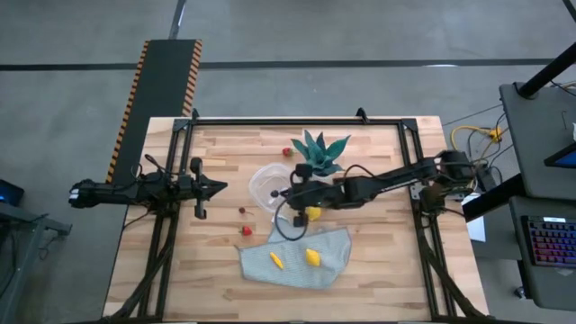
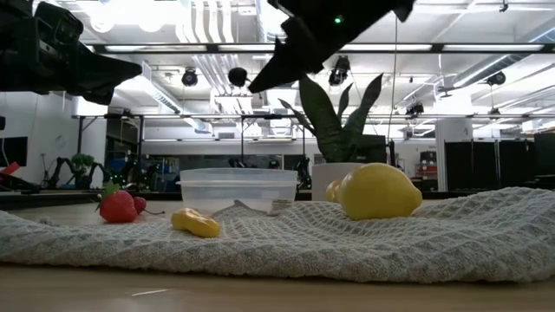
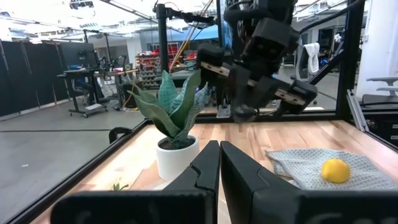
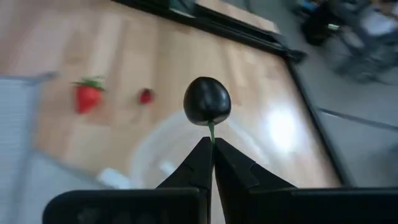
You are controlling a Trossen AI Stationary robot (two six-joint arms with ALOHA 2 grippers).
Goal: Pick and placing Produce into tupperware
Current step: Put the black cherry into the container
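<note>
Overhead, the right pincer (image 1: 290,193) hangs above the clear round tupperware (image 1: 268,187), its fingers pinched tight on the thin green stem of a dark round fruit (image 4: 207,99), which dangles over the container's rim. From the wrist view the tupperware (image 4: 186,149) shows as a pale ring just under the fruit, with a strawberry (image 4: 87,96) and a small red berry (image 4: 146,96) lying on bare wood beyond it.

The table (image 1: 225,148) is a light wooden butcher-block top set in a black frame. A grey waffle-weave cloth (image 1: 333,256) lies crumpled at its near middle, carrying a lemon (image 1: 312,256) and a smaller yellow piece (image 1: 276,261); another lemon (image 1: 312,213) sits at the cloth's far edge, close under the right arm. A teal spiky potted plant (image 1: 320,153) stands just beyond the container, with a red berry (image 1: 287,151) near it.

The left pincer (image 1: 219,187) waits at the table's left side, well apart from the tupperware, its two fingers (image 3: 205,168) closed together with nothing between them.

Around the table lies a grey concrete floor, with a yellow-and-black striped ramp (image 1: 144,90) at the far left. The low view looks into a large workshop with ceiling ducts and strip lights
</note>
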